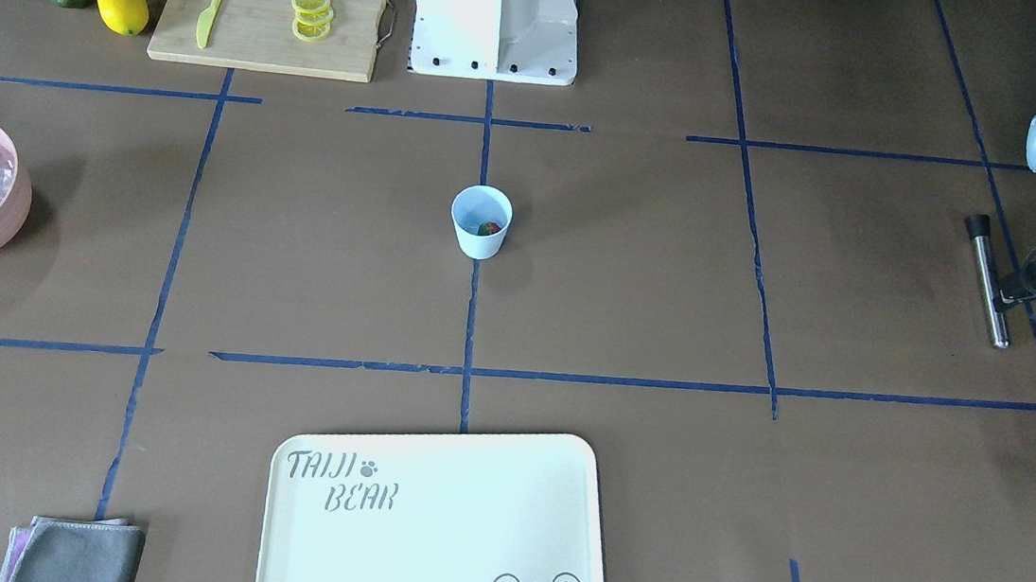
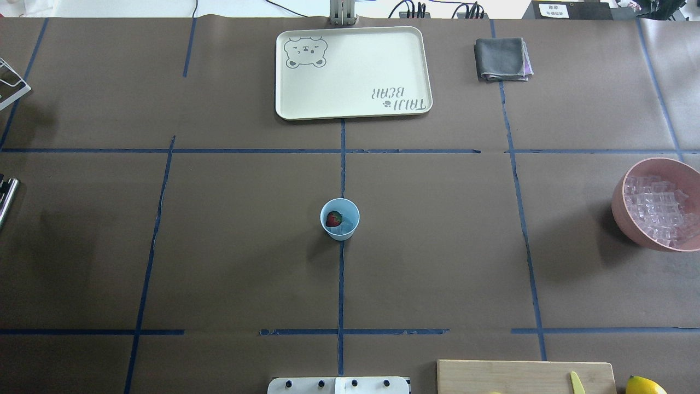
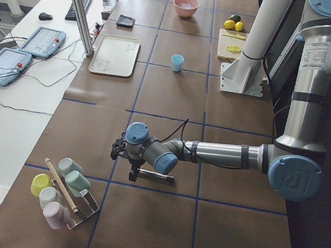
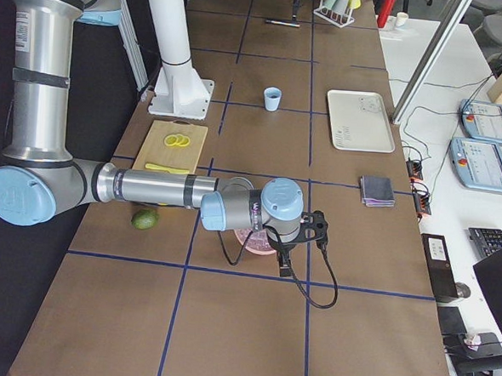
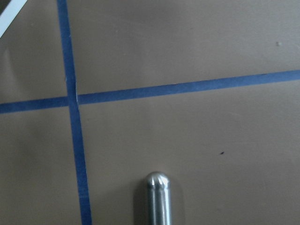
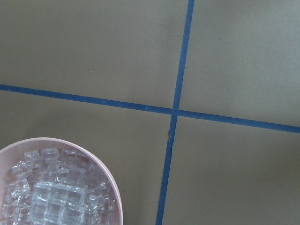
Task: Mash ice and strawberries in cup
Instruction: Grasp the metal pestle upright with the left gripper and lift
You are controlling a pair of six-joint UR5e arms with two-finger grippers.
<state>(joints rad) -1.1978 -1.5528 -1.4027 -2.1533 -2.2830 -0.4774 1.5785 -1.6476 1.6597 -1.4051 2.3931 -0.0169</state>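
tray (image 1: 457, 532) nearest, strawberry (image 2: 332, 219) clearest overhead

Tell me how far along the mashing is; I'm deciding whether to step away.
Done: the strawberry sits in the cup. In hand: the left gripper is at the metal muddler, which lies flat on the table; the right gripper hangs by the pink bowl of ice. Left: lifting the muddler and mashing. Whether ice is already in the cup, I cannot tell.

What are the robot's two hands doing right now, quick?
Left gripper: cannot tell, beside the metal rod.
Right gripper: cannot tell, near the pink bowl.
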